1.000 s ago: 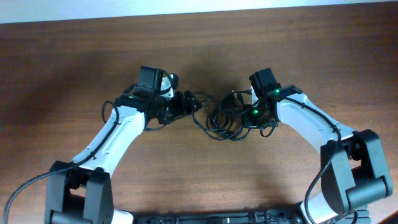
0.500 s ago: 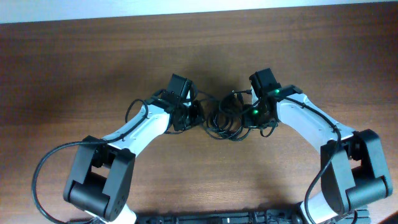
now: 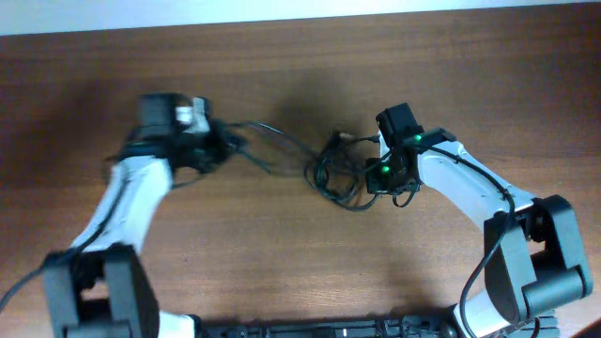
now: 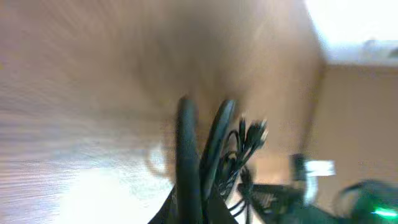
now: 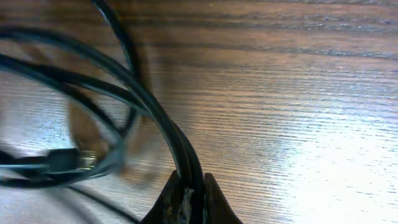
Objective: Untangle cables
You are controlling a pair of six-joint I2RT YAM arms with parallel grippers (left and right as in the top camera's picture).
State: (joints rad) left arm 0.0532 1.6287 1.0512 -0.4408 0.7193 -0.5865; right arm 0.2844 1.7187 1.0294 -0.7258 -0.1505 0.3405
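Note:
A tangle of black cables [image 3: 335, 175] lies on the wooden table between my two arms. My left gripper [image 3: 225, 145] is shut on two strands that run taut from it to the tangle. The blurred left wrist view shows those strands [image 4: 186, 143] rising from the closed jaws of the left gripper [image 4: 196, 214], with a plug [image 4: 255, 132] hanging beyond. At the tangle's right side my right gripper [image 3: 374, 178] is shut on a pair of cable strands. In the right wrist view these cables [image 5: 149, 106] curve away from the right gripper [image 5: 188, 199], and a plug [image 5: 68, 160] lies at the left.
The brown wooden table [image 3: 300, 272] ends at a pale far edge [image 3: 300, 23]. The right arm's green-lit body [image 4: 373, 205] shows at the lower right of the left wrist view.
My left gripper closed on cable strands at the tangle, then swung far left, pulling them out taut. The tangle has loosened and stretched leftward. The right arm has held still.

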